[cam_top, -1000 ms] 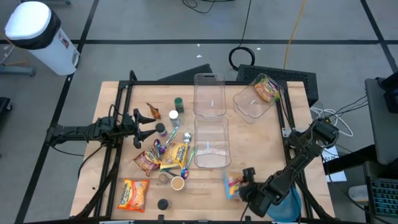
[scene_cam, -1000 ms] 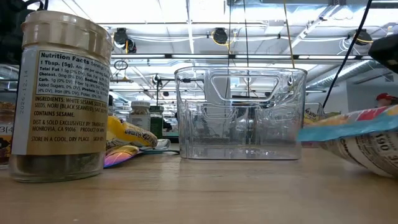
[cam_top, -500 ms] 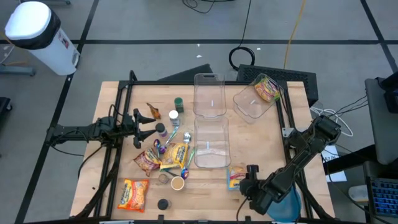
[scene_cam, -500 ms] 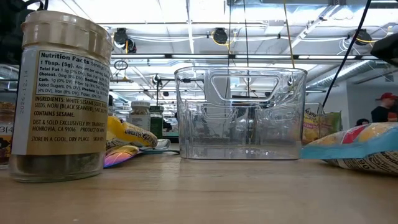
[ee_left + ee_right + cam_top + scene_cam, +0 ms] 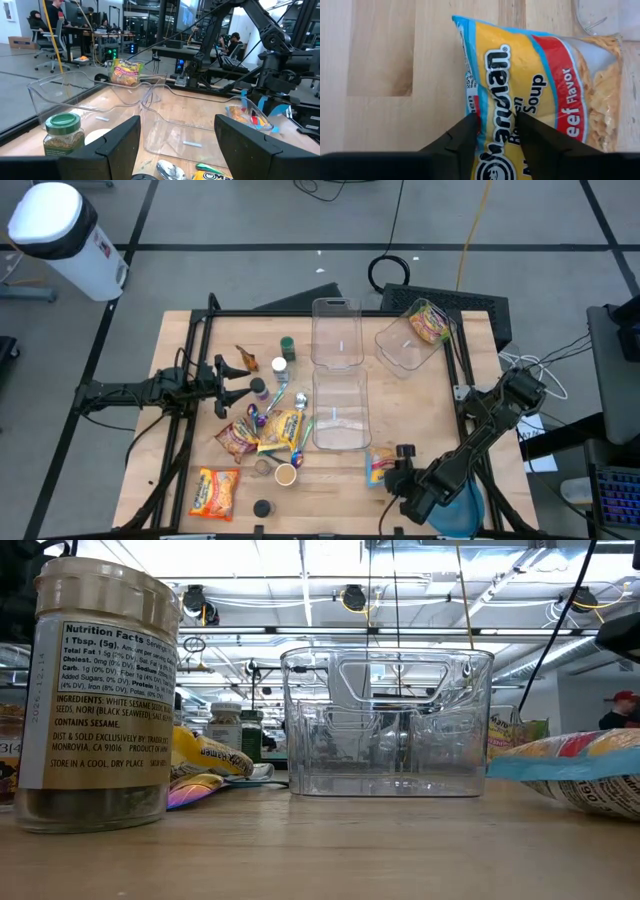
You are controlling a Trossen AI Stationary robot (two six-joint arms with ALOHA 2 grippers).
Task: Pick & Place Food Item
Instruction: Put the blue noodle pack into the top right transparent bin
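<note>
Down at the table's (image 5: 430,395) front edge, the right gripper (image 5: 496,131) pinches a ramen soup packet (image 5: 540,95), fingers (image 5: 465,137) narrowed on its end, just beside the nearest clear bin (image 5: 340,410). Over by the spice jars, the left gripper (image 5: 235,376) hangs with fingers spread, holding nothing.

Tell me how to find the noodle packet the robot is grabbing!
Find the clear plastic bin in the middle of the wooden table. Just past its near right corner lies a yellow, blue-edged ramen soup packet, pinched by the right tool. Most other packets lie left of the bin.
</note>
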